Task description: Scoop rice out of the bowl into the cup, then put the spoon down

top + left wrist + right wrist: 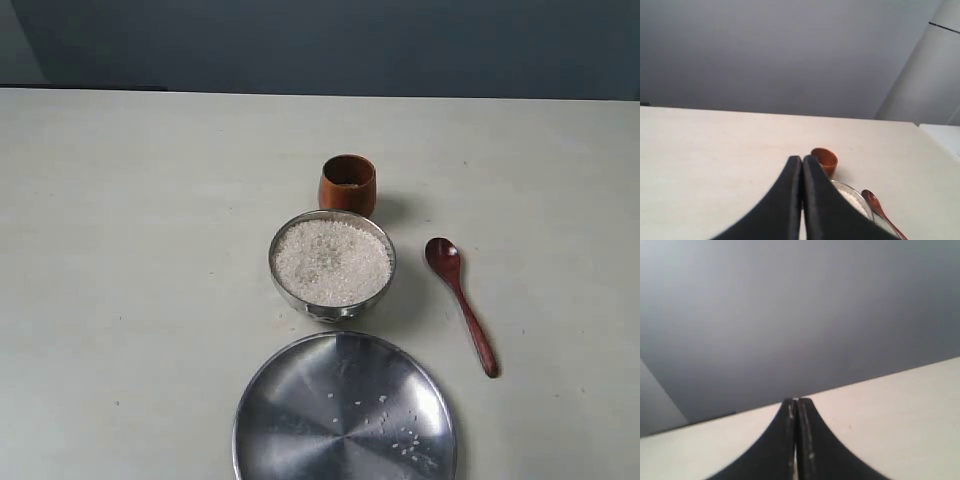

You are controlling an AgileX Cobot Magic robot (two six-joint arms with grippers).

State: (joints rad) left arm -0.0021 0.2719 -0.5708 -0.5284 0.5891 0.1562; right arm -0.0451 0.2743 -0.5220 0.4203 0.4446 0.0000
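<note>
A shiny steel bowl (377,292) holds a heap of white rice (332,261) at the middle of the table. Just behind it stands the reddish-brown wooden cup (348,184), dark inside. The dark wooden spoon (460,301) lies flat to the right of the bowl, its oval end toward the cup. No arm shows in the exterior view. My left gripper (802,158) is shut and empty, well short of the cup (824,159), the bowl (867,204) and the spoon (882,212). My right gripper (797,401) is shut over bare table, with no task object in its view.
A large flat steel plate (345,410) with a few stray grains lies in front of the bowl at the near edge. The pale table (130,250) ends at a dark wall behind.
</note>
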